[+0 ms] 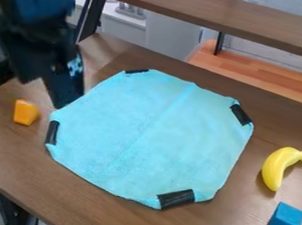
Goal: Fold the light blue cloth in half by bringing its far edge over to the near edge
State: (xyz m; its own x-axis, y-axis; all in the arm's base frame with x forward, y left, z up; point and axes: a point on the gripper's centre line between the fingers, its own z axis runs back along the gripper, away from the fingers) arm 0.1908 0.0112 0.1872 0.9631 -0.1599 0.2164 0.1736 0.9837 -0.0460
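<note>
The black gripper (63, 91) hangs at the upper left, over the left edge of a light blue cloth (149, 134). Whether anything is between its fingertips I cannot tell. The cloth lies flat, with black tape at several of its corners. An orange block (26, 113) sits left of the cloth, below and left of the gripper and the nearest loose object to it. To the right of the cloth lies a yellow banana (280, 167), with a blue block (286, 221) below it near the lower right.
The brown wooden table (94, 215) carries all of these things. A raised brown shelf (219, 17) on dark legs crosses the top, and a lighter wooden surface (260, 73) lies behind the table at the upper right.
</note>
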